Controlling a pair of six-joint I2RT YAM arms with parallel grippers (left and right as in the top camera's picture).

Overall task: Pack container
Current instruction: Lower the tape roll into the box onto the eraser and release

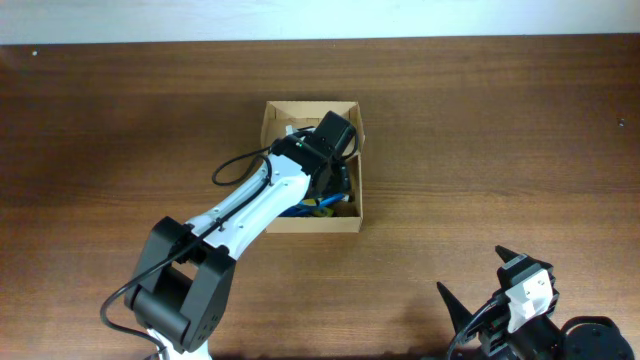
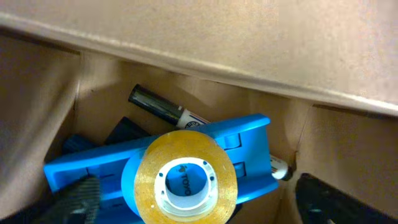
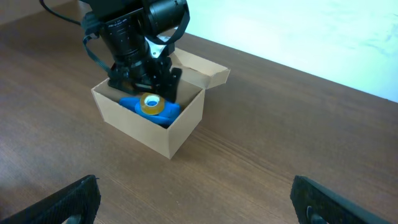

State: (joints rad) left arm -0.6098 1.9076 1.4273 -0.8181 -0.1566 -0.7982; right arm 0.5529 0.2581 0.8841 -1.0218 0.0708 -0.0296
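A small open cardboard box (image 1: 274,116) stands on the wooden table; it also shows in the right wrist view (image 3: 174,127). Inside lie a blue tape dispenser (image 2: 93,168) with a yellow tape roll (image 2: 186,180) and a black marker (image 2: 158,107). The dispenser and roll show in the right wrist view (image 3: 151,106). My left gripper (image 2: 193,205) is open, down inside the box, its fingers either side of the tape roll. My right gripper (image 3: 196,202) is open and empty above bare table at the front right.
The box's flap (image 3: 202,68) stands open at the far side. The left arm (image 1: 250,205) reaches across the table's middle to the box. The right arm's base (image 1: 525,300) sits at the front right corner.
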